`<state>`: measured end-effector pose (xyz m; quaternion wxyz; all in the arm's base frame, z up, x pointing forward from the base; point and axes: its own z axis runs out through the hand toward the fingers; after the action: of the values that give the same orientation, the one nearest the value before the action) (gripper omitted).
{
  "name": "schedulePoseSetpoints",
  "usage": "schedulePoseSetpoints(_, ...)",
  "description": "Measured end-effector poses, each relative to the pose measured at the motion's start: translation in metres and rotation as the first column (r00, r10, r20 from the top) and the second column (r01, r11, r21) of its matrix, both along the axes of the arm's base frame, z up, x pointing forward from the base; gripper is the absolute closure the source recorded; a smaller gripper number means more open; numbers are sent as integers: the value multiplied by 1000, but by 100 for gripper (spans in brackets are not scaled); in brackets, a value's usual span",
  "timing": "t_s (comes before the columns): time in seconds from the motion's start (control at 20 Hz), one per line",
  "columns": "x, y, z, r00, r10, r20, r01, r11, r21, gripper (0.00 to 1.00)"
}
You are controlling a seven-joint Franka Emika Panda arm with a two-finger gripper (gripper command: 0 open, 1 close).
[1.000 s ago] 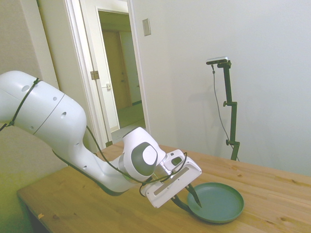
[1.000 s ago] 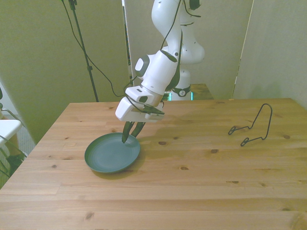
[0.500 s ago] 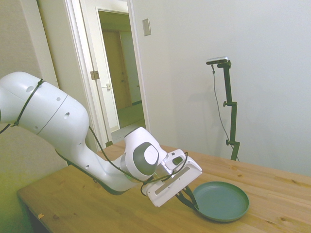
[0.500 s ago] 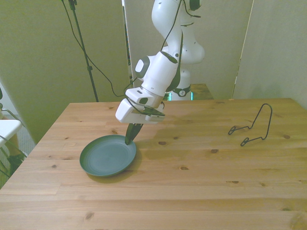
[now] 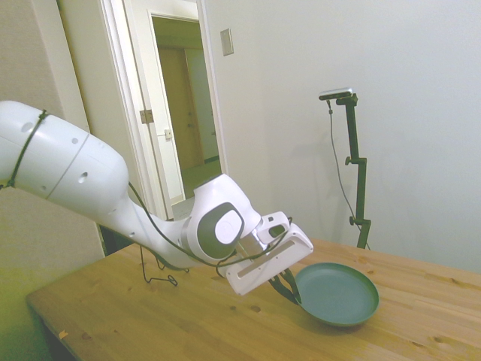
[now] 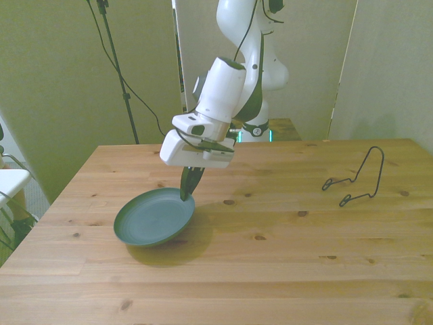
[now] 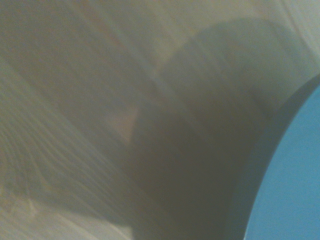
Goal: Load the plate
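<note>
The dark teal-green plate (image 5: 337, 292) (image 6: 152, 218) hangs a little above the wooden table, tilted, with its shadow on the boards under it. My gripper (image 5: 290, 290) (image 6: 187, 192) is shut on the plate's rim at the edge nearest the arm. In the front view the plate is at the front view's left. The wrist view is blurred and shows a blue-green arc of the plate (image 7: 295, 190) over the table's shadowed wood.
A thin black wire stand (image 6: 357, 178) sits on the table at the front view's right, well away from the plate; in the side view the wire stand (image 5: 154, 271) shows behind the arm. The wooden table (image 6: 270, 271) stretches bare toward the near edge.
My gripper closed on the plate's rim and has lifted it off the table, tilting it. The arm rose, uncovering the wire stand in the side view.
</note>
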<state>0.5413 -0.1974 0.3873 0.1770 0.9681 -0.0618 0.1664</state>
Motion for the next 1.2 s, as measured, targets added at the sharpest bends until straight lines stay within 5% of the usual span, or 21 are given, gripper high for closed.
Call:
schedulePoseSetpoints(0.4,-18,54,84,999,32,15,-34,979,201,100)
schedulePoseSetpoints(0.65,-33,107,105,995,103,-12,-95,946,309,100)
schedulePoseSetpoints(0.95,-50,137,119,971,220,-93,-156,879,451,100)
schedulePoseSetpoints(1.2,-51,144,138,927,339,-157,-195,798,571,100)
